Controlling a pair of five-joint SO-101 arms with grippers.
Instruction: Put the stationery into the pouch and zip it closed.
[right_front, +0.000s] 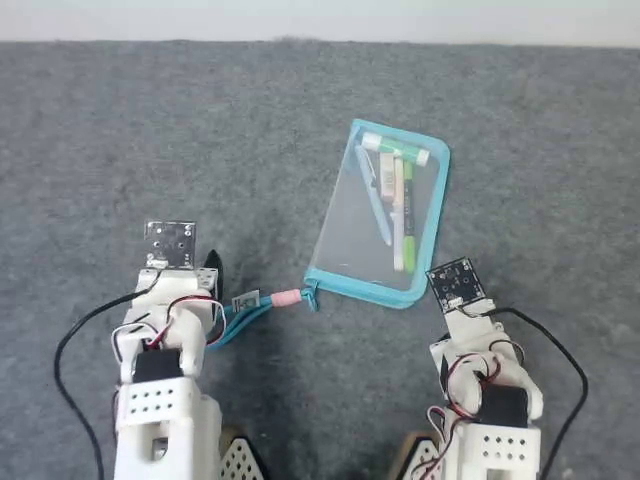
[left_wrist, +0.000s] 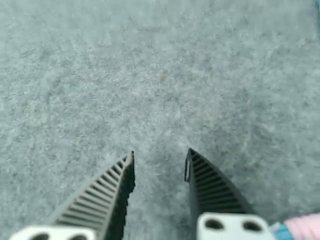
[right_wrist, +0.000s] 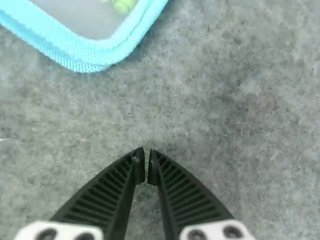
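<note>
A clear pouch (right_front: 385, 215) with a turquoise border lies flat on the grey felt, right of centre. Several pens and markers (right_front: 397, 200) lie inside it. Its pink and blue pull strap (right_front: 270, 300) trails from the near left corner toward the left arm. My left gripper (left_wrist: 160, 157) stands open over bare felt, with the pink strap end (left_wrist: 305, 227) just beside one finger and nothing between the fingers. My right gripper (right_wrist: 145, 155) is shut and empty, just off the pouch's near corner (right_wrist: 85, 52).
Grey felt (right_front: 150, 130) covers the whole table up to a pale wall at the back. Both arm bases (right_front: 160, 410) stand at the near edge, with loose cables beside them.
</note>
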